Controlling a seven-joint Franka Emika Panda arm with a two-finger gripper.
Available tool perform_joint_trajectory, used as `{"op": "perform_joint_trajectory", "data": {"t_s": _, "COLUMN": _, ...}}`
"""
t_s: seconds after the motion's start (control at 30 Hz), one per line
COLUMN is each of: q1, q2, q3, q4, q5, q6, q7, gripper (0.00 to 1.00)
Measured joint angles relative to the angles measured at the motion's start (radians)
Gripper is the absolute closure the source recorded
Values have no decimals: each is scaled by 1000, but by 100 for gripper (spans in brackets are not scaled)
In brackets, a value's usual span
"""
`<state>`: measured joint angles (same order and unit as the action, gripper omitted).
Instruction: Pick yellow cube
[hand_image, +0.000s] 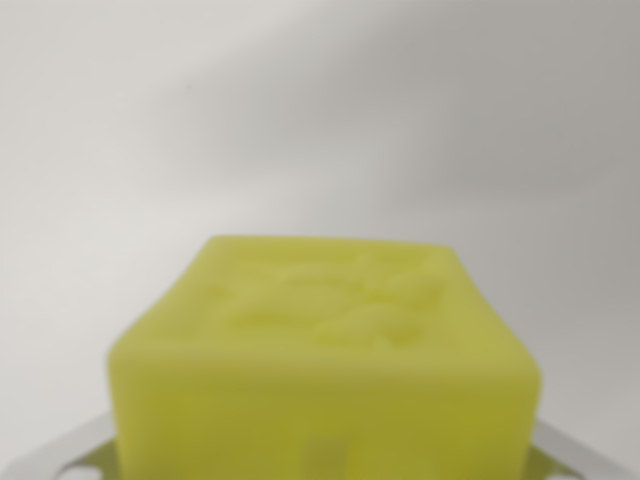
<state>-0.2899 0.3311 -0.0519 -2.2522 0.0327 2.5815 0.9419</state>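
Wrist view, yellow cube (325, 370) between gripper (325, 462) fingers

The place cannot be told: only a plain white surface (320, 120) (blurred) shows.

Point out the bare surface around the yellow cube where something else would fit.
Everything above the yellow cube in the wrist view is bare pale surface, edge to edge, and it runs down both sides of the cube. The bottom is crowded: the cube fills it, with pale metal claw parts showing at both lower corners. The picture is blurred, so small items could go unseen.
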Motion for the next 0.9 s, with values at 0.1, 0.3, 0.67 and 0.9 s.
{"op": "perform_joint_trajectory", "data": {"t_s": 0.1, "q1": 0, "q2": -17, "q3": 0, "q4": 0, "q5": -2, "q6": -16, "q7": 2, "gripper": 100}}
{"op": "perform_joint_trajectory", "data": {"t_s": 0.3, "q1": -1, "q2": -50, "q3": 0, "q4": 0, "q5": -6, "q6": -50, "q7": 5, "gripper": 100}}
{"op": "perform_joint_trajectory", "data": {"t_s": 0.67, "q1": -2, "q2": -106, "q3": 0, "q4": 6, "q5": -13, "q6": -113, "q7": 9, "gripper": 100}}
{"op": "perform_joint_trajectory", "data": {"t_s": 0.9, "q1": -2, "q2": -140, "q3": 0, "q4": 12, "q5": -17, "q6": -153, "q7": 12, "gripper": 100}}
